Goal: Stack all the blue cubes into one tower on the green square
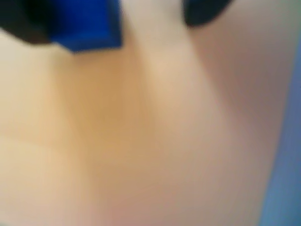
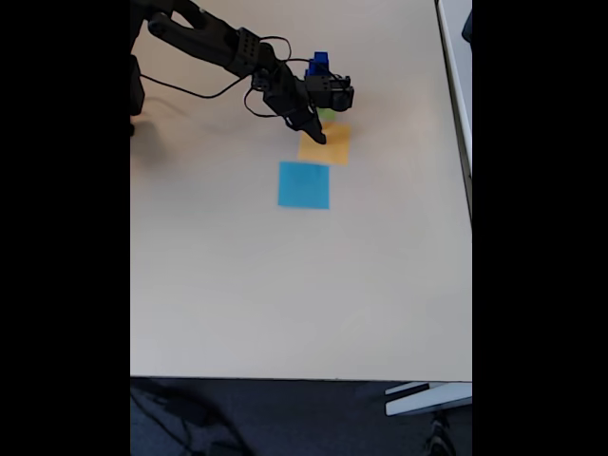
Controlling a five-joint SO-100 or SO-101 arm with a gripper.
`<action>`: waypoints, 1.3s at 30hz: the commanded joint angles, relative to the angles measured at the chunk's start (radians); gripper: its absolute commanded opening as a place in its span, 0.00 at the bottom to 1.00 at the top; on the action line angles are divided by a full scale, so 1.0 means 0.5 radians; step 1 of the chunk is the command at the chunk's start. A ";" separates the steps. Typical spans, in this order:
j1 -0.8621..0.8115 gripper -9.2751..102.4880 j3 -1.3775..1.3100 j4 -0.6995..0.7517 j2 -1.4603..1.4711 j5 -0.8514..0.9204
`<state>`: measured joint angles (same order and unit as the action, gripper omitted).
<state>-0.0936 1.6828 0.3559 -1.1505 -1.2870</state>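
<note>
Beige table (image 2: 285, 285) first, spanning the fixed view; then black arm (image 2: 214, 43) reaching in from upper left. Next down in size, three flat patches in a diagonal run: light-blue square (image 2: 304, 184) nearest the camera, orange square (image 2: 328, 147) just beyond it, and a sliver of green square (image 2: 327, 114) peeking from under the wrist. Dark-blue cubes (image 2: 321, 65) showing above the arm in the fixed view, base hidden, so impossible to say whether standing on green. Close up in the wrist view, heavily blurred: one blue cube (image 1: 87, 26) pressed against the left-hand dark finger (image 1: 21, 23), a pale gap before the other finger (image 1: 202, 12), orange below. Gripper (image 1: 117, 23), also at (image 2: 318, 128), apparently only partly open and not clamping anything. Likely step: gripping or placing this cube. To do it well: centre the cube between both fingers before closing, close slowly to avoid shoving it sideways, lift straight up, then carry across to green rather than orange. Keep clear of cubes already piled, and lower squarely before letting go.
</note>
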 commanded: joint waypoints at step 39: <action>-0.009 0.09 -0.828 0.930 -0.463 -0.187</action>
<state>-0.1089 1.3530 0.7808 -1.2885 -1.3468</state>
